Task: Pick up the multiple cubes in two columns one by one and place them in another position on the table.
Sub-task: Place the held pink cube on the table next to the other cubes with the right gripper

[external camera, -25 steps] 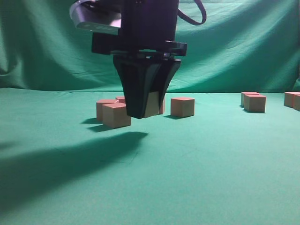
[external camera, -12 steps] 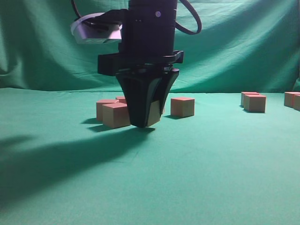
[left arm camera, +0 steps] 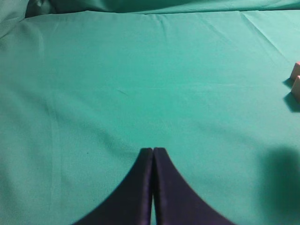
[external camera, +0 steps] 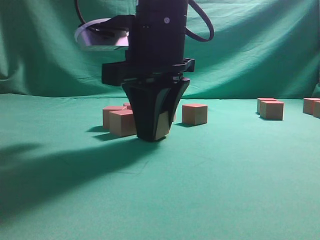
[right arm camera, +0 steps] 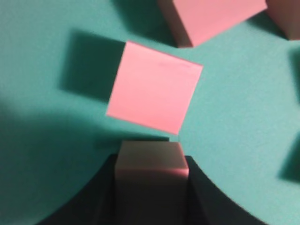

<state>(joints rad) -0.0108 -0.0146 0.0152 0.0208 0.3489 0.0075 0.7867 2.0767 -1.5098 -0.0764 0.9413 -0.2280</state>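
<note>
- Right gripper point(external camera: 154, 134) down at the green table point(external camera: 225, 175), left of centre in the exterior view, black fingers point(external camera: 145, 112) pinching a held cube point(right arm camera: 151, 164) between them.
- Held cube partly visible from the exterior view as a pale tan face low between the fingers, its bottom edge at or just above the cloth; contact hard to judge from this angle.
- In the right wrist view, same cube clamped on its two sides, reddish-pink top up, with a tilted pink cube point(right arm camera: 154, 91) just beyond it, apart by a thin strip of cloth.
- Further pink cube point(right arm camera: 213, 18) at the top edge of the right wrist view, cut off by the frame.
- Cluster of cubes just behind and left of the right gripper in the exterior view: nearest cube point(external camera: 122, 122) just beside the fingers, another cube point(external camera: 111, 114) behind it further left.
- Single cube point(external camera: 194, 114) to the right of the gripper, standing apart from the cluster.
- Pair of cubes point(external camera: 271, 109) well to the right, one right behind the other, and more cubes point(external camera: 312, 107) at the far right edge, partly cut off.
- Left gripper point(left arm camera: 153, 154) over bare green cloth, fingertips pressed together, nothing between them.
- Two cube corners point(left arm camera: 296, 79) at the right edge of the left wrist view, well apart from the left gripper.
- Wrinkled green backdrop point(external camera: 260, 50) hanging behind the table.
</note>
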